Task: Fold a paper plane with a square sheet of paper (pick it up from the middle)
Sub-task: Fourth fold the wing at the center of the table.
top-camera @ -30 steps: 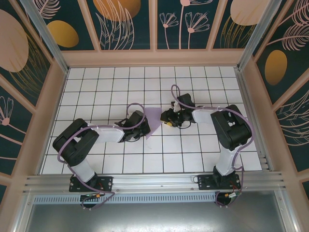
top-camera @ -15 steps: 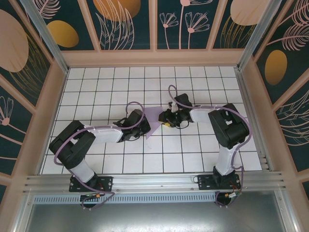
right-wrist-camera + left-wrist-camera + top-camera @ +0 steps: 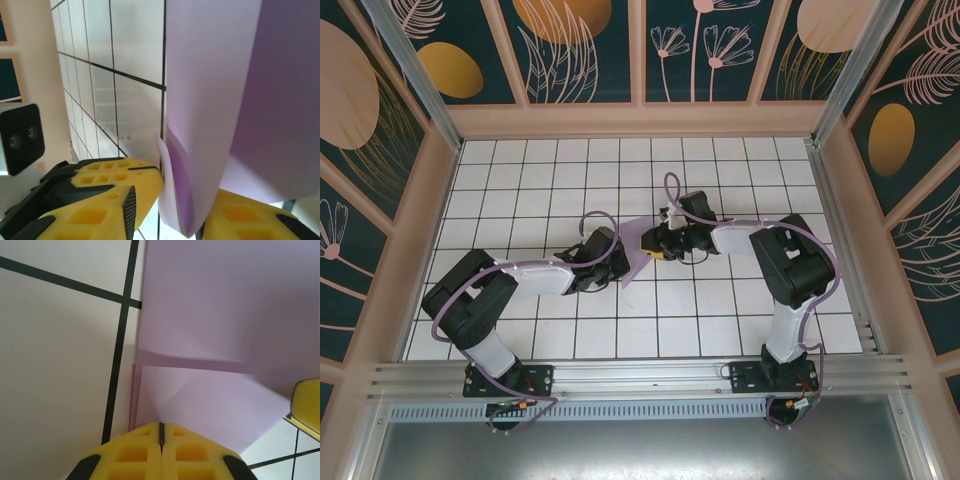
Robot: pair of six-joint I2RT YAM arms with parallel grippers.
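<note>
Near the middle of the white tiled table, between the two grippers: the sheet of paper, lilac-purple, plain and matte, no longer a flat square. From above, a narrow pointed shape, broad at the far side, tip toward the near left, far right part covered by the right gripper. Through the left wrist camera, layered: a wide pale panel on the far side, a soft crease running left to right across it, a smaller flap on top nearer in, left edge just beside a black grid line. Left gripper tip down on that flap, yellow fingers pressed together. Through the right wrist camera, raised off the tiles and bent into a rounded fold, darker purple inside the curl. Right-hand fingers apart, one on each side of that fold, close against it; unclear whether squeezing it.
</note>
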